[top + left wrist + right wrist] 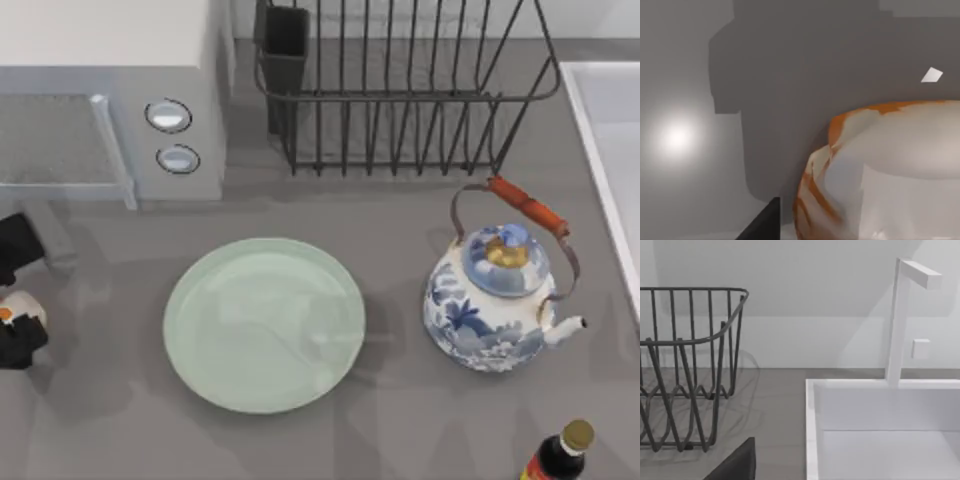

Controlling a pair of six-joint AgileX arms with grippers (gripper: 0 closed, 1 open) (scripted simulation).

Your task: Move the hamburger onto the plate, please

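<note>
The left gripper (18, 328) sat at the table's far left edge, its 2 fingers clamped on the hamburger (22, 310), well apart from the plate (264, 323). Carrying it level (no tilting) toward the plate's middle seemed wise. The left wrist view alone revealed the bun's orange streaks (815, 190).

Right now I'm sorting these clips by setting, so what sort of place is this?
It looks like a kitchen counter, in simulation. A wire dish rack stands beside a white sink with a tap, a microwave sits at the back, and a teapot stands near the plate.
</note>
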